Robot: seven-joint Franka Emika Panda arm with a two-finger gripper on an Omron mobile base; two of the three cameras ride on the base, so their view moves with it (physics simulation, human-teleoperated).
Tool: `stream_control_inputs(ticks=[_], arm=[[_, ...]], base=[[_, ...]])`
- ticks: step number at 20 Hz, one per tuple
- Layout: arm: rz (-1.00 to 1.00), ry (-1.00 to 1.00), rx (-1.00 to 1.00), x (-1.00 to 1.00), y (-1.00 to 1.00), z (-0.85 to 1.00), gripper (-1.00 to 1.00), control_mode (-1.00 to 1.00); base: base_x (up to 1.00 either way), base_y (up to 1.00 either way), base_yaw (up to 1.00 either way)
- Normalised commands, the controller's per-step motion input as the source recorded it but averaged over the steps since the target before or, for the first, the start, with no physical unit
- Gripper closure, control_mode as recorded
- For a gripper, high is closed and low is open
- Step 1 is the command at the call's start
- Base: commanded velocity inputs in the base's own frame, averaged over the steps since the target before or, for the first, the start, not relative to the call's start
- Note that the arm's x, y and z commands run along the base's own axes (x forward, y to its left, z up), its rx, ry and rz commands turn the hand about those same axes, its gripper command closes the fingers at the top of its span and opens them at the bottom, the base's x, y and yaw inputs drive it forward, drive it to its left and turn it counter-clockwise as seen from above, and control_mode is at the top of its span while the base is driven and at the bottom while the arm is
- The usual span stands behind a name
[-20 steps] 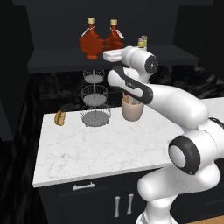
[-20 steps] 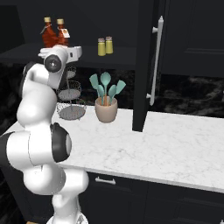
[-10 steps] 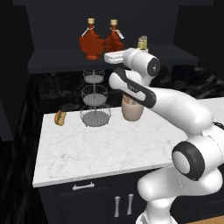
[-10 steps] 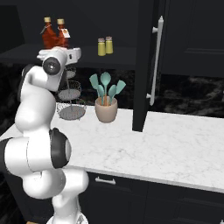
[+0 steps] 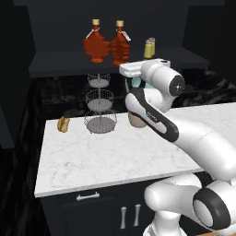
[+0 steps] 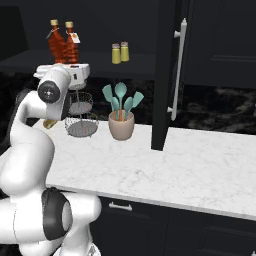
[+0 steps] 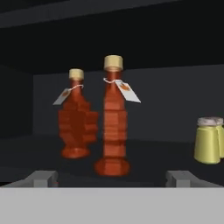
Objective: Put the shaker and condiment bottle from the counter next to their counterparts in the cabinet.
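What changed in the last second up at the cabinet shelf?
The gripper opened and let go of the condiment bottle, which now stands free on the cabinet shelf beside the maple-leaf bottle. The hand drew back slightly. Both shakers stayed put.

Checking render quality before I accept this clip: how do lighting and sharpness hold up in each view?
Left base view: dim cabinet, bright evenly lit counter, no glare. Right base view: dark too, yet the two shakers read clearly. Hand view: soft and blocky, both bottles' edges stair-stepped, shelf nearly black.
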Motion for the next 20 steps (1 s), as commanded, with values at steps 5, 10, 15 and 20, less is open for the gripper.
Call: stream_control_inputs(ticks=[5,10,15,20], arm=[[-0.12,0.06,0.06,-0.96,-0.04,0.33,-1.00,-1.00],[-0.11,0.09,0.04,-0.83,0.00,0.33,-1.00,-1.00],[-0.07,0.05,0.01,-0.81,0.00,0.06,-1.00,-1.00],[-0.01,0.03,0.00,-0.81,-0.14,-0.32,-1.00,-1.00]], base=[[0.00,0.00,0.00],[0.00,0.00,0.00],[0.00,0.00,0.00],[0.00,0.00,0.00]])
